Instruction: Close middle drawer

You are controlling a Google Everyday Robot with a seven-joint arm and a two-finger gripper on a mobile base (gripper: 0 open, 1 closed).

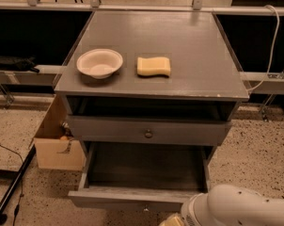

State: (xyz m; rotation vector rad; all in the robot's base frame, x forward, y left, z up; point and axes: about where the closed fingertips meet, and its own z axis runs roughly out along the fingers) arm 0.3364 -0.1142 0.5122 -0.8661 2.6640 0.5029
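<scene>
The middle drawer is a grey wooden drawer pulled far out of the cabinet, with its dark inner floor exposed. Its small knob shows at the centre of the front panel, near the bottom edge of the view. Above it is another grey drawer front with a round knob, standing slightly out. My gripper is at the very bottom edge, just in front of the middle drawer's front panel and right of its knob. Only its yellowish tip shows. My white arm fills the lower right corner.
A white bowl and a yellow sponge lie on the grey cabinet top. A cardboard box stands on the floor to the cabinet's left. A black pole lies at the lower left. A white cable hangs at the right.
</scene>
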